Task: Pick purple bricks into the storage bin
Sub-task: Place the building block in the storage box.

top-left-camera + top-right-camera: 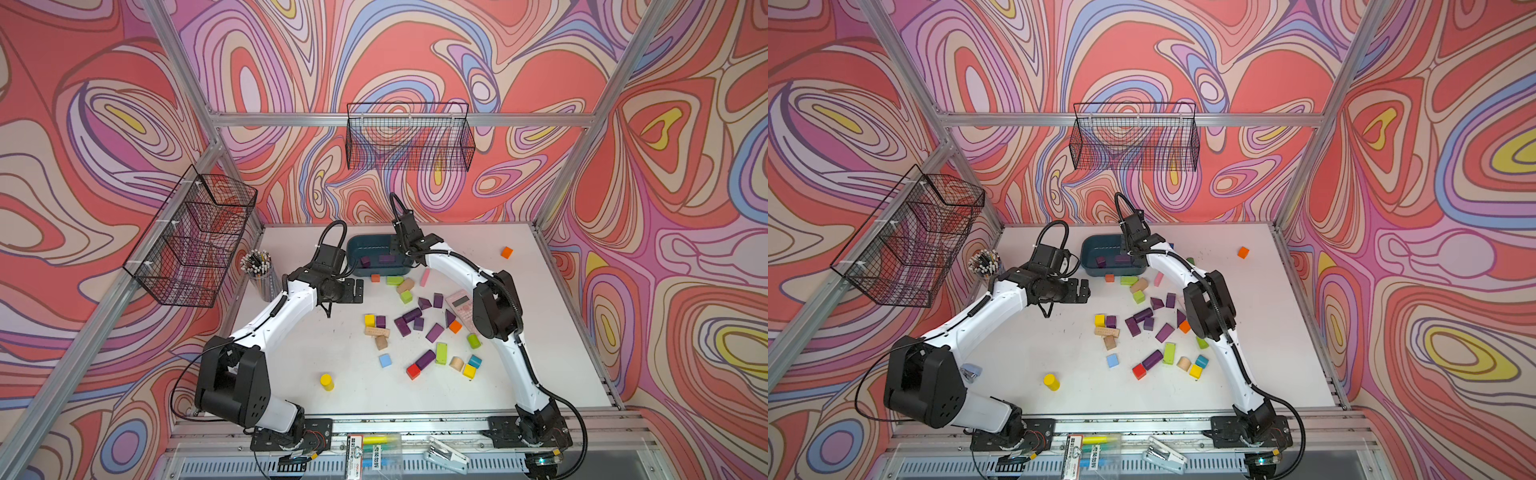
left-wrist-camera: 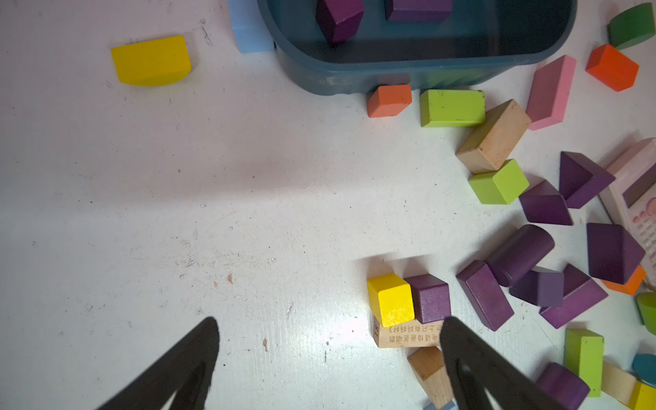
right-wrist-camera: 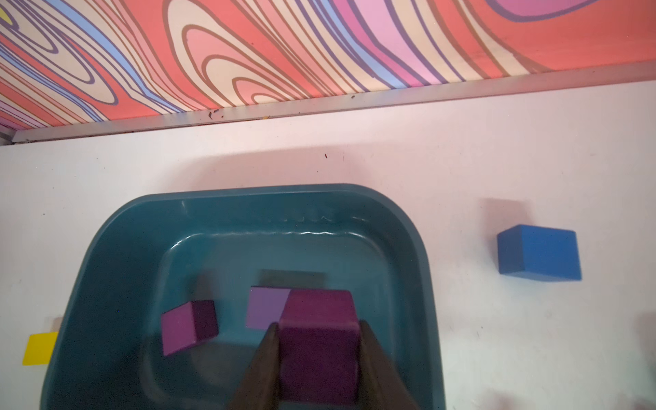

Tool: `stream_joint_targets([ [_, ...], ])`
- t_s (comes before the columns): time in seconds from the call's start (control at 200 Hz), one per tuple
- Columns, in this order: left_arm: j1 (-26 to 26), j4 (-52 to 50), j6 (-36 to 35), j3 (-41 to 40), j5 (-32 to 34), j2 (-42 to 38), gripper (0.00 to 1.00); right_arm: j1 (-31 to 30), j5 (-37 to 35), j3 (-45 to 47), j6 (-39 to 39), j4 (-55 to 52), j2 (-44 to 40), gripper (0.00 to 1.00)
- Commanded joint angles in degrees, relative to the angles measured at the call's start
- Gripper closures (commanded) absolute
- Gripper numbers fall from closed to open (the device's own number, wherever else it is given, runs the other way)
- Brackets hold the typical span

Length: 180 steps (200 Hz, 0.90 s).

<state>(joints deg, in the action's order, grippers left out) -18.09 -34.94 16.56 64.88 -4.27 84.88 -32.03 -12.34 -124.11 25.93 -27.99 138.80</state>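
right tool (image 1: pixel 1124 251) over storage bin (image 1: pixel 1090 252), two purple bricks (image 1: pixel 1100 261) inside, more scattered on white table (image 1: pixel 1038 345)

Top views high, facing down; close wrist views share storage bin (image 2: pixel 337 76).

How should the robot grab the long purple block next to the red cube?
Pinch the long purple block across its two long sides, near the middle, coming straight down from above. It lies flat, and the red cube sits at one end while the green bar crowds the other, so only the middle of the long sides looks free for the fingers.
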Motion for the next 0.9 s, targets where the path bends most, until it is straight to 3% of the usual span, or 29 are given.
stream_joint_targets([
  [0.0,-0.25,-0.88,-0.47,0.33,0.01,0.24,0.00,-0.25,1.55,-3.66,-4.48,-1.71,3.57,0.71],
  [0.401,-0.22,-1.00,-0.82,0.35,0.07,1.27,0.00,-0.05,2.31,-8.84,-9.52,-0.88,9.56,0.71],
  [0.896,-0.26,-1.36,-1.24,0.68,0.36,2.40,0.00,0.21,4.89,-12.73,-8.28,-0.46,13.42,0.63],
])
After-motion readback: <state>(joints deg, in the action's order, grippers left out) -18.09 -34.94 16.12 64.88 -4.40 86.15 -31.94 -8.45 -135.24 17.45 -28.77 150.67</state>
